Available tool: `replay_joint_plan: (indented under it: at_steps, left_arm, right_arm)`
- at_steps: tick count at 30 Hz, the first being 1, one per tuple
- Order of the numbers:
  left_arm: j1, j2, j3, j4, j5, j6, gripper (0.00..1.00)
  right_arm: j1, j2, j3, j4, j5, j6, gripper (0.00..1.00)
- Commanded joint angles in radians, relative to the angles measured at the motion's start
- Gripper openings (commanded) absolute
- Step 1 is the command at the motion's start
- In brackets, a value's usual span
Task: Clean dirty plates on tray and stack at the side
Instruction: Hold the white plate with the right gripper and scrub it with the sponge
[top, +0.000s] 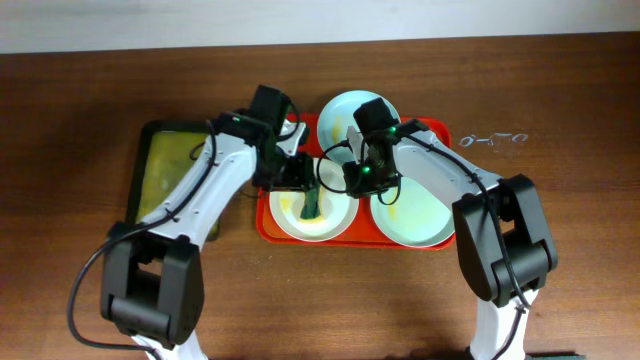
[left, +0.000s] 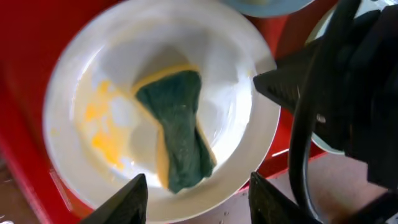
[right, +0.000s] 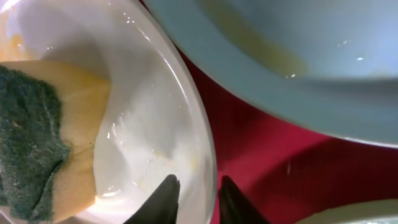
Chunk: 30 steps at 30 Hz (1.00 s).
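My left claw (left: 198, 186) is wide apart and holds nothing. It hangs just above the green and yellow soft sponge (left: 177, 134) lying in the white round shallow plate (left: 74, 93). That plate sits on the big red plastic tray (left: 25, 62), near a pale blue-green round plate (top: 415, 215) and another pale plate (top: 345, 105). My right claw (right: 198, 190) is open around the white plate's edge. My claws are very close, so they could bump. A bad grab could drop the sponge or tip the plate. Yellow mess (left: 102, 140) could smear. I see no words anywhere.
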Motion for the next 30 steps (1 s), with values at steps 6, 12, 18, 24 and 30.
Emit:
replay_joint_plan:
  at_steps: [6, 12, 18, 24, 30]
  left_arm:
    - [-0.031, 0.014, -0.098, 0.067, -0.072, -0.137, 0.41]
    - [-0.054, 0.019, -0.177, 0.216, -0.079, -0.215, 0.34]
    - [-0.054, 0.082, -0.180, 0.261, -0.080, -0.215, 0.23]
    - [-0.053, 0.108, -0.180, 0.267, -0.204, -0.215, 0.16]
    - [-0.045, 0.108, -0.167, 0.242, -0.413, -0.211, 0.00]
  right_arm:
    - [0.005, 0.046, 0.005, 0.027, 0.009, 0.039, 0.18]
    - [0.005, 0.047, 0.005, 0.029, 0.008, 0.039, 0.17]
    - [0.005, 0.047, 0.005, 0.037, 0.008, 0.040, 0.17]
    - [0.005, 0.047, 0.005, 0.037, 0.008, 0.039, 0.17]
    - [0.005, 0.047, 0.005, 0.031, 0.008, 0.039, 0.17]
